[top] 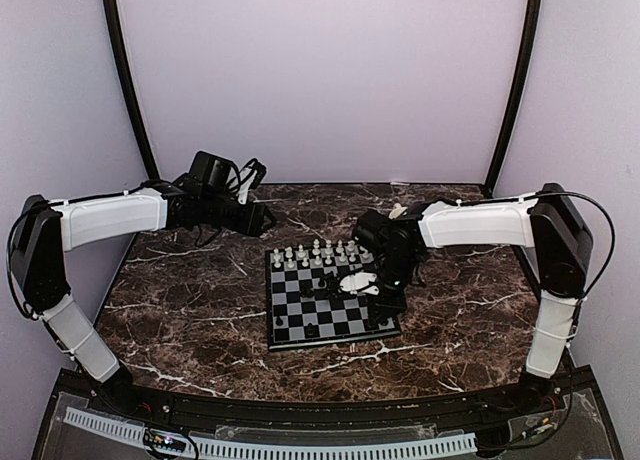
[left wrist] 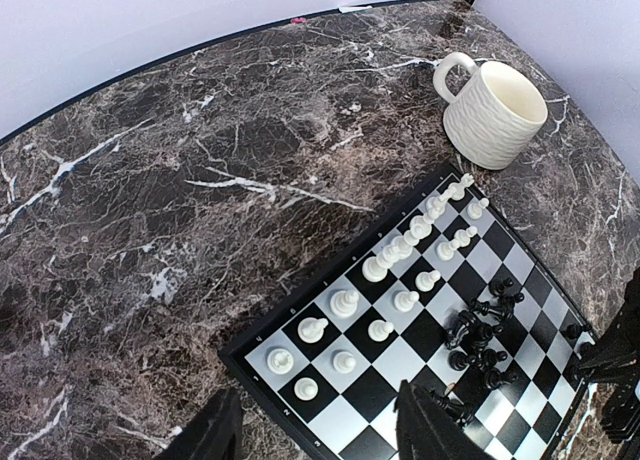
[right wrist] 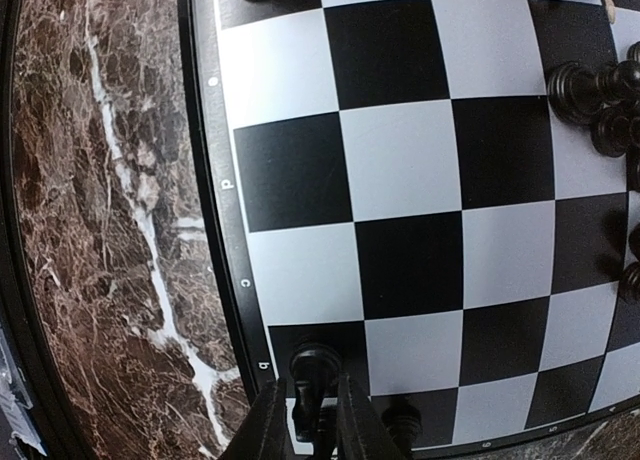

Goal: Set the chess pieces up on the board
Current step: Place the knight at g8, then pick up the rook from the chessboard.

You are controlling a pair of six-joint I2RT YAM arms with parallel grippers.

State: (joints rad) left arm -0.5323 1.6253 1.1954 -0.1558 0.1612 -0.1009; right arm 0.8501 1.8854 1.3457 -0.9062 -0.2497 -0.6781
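The board [top: 300,315] lies mid-table. White chess pieces [left wrist: 400,248] stand in two rows along its far side. Black chess pieces [left wrist: 478,332] lie bunched near the middle, and a few [top: 312,330] stand on the near rows. My right gripper [right wrist: 310,425] is low over the board's near right corner. Its fingers stand slightly apart on either side of an upright black piece [right wrist: 313,372] resting on an edge square by the letter b. Another black piece [right wrist: 402,417] stands just beside it. My left gripper [left wrist: 325,435] hovers open and empty above the white corner.
A cream ribbed mug [left wrist: 495,110] stands on the dark marble table [left wrist: 200,180] beyond the board's far corner. The right arm [top: 470,223] reaches over the board's right side. A white part of the right arm shows near the black cluster.
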